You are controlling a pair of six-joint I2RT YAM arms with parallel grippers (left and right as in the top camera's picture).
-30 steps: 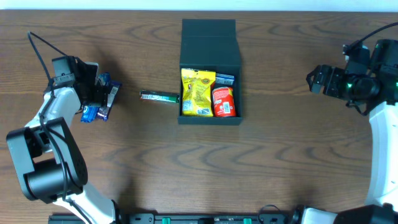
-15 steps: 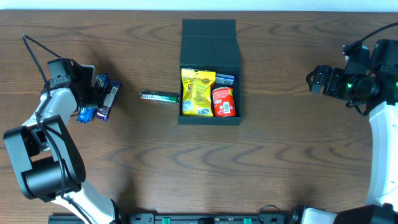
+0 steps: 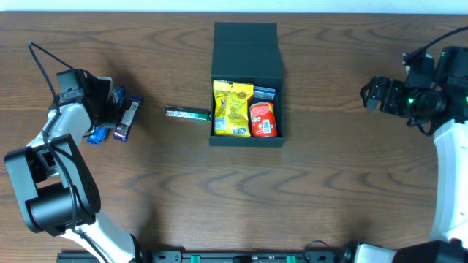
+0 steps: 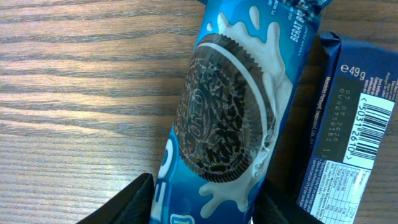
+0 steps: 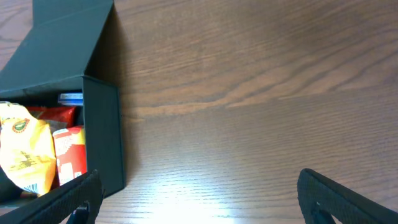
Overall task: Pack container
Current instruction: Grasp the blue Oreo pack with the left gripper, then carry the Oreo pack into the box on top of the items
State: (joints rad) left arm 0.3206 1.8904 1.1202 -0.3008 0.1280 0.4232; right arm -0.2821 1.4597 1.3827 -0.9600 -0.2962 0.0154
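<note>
The black container stands open at mid-table, its flap lid laid back, and also shows in the right wrist view. It holds a yellow snack bag, a red packet and a blue packet. My left gripper is at the far left, closing on a blue Oreo packet lying on the table, one finger on each side. A dark blue packet with a barcode lies against it. My right gripper is open and empty, right of the container.
A green wrapped bar lies on the wood just left of the container. The dark blue packet also shows in the overhead view, right of the left gripper. The table's far edge runs along the top of the overhead view.
My left gripper has shifted slightly, and the lower end of the Oreo packet has moved left. The right arm and the container have not moved.
</note>
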